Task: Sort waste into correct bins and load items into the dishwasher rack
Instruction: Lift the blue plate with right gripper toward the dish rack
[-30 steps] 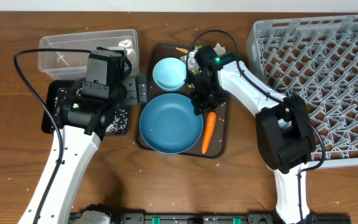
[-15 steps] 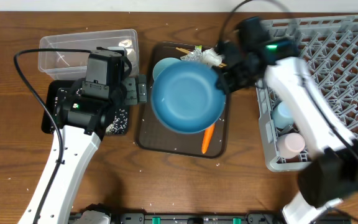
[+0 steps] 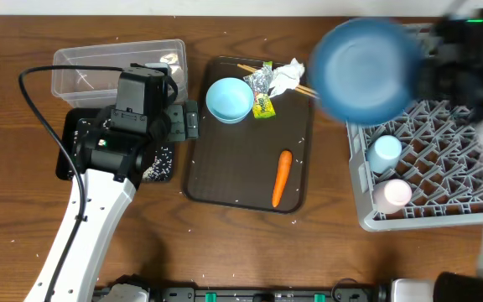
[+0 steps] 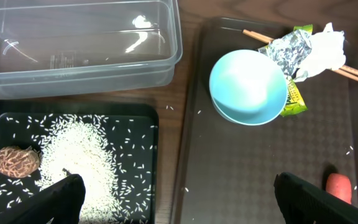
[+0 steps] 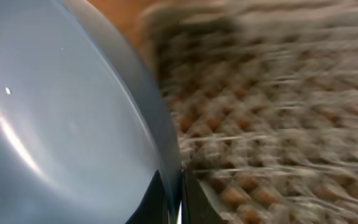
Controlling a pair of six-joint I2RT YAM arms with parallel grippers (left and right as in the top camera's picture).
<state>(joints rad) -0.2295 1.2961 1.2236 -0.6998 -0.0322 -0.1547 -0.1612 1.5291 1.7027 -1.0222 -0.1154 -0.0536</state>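
Left gripper [image 4: 188, 202] hangs at the right edge of the black tray [image 4: 135, 112], fingers apart and empty. The large blue bowl [image 3: 366, 69] has left the brown serving tray [image 3: 233, 168]. It is now airborne at the left edge of the dishwasher rack [image 3: 443, 143], its rim clamped by the right gripper [image 5: 180, 199], so loading looks imminent. Bowl surface: smooth, glossy, motion-blurred.

The large blue bowl [image 5: 55, 112] is smooth and glossy (highlights glint across it). On the matt, finely textured brown serving tray [image 4: 247, 168], the crinkled foil wrapper [image 4: 284, 46] shines. Left of the tray, the tub [image 4: 73, 43] is clear plastic. The desk [image 3: 23, 210] is grained wood.
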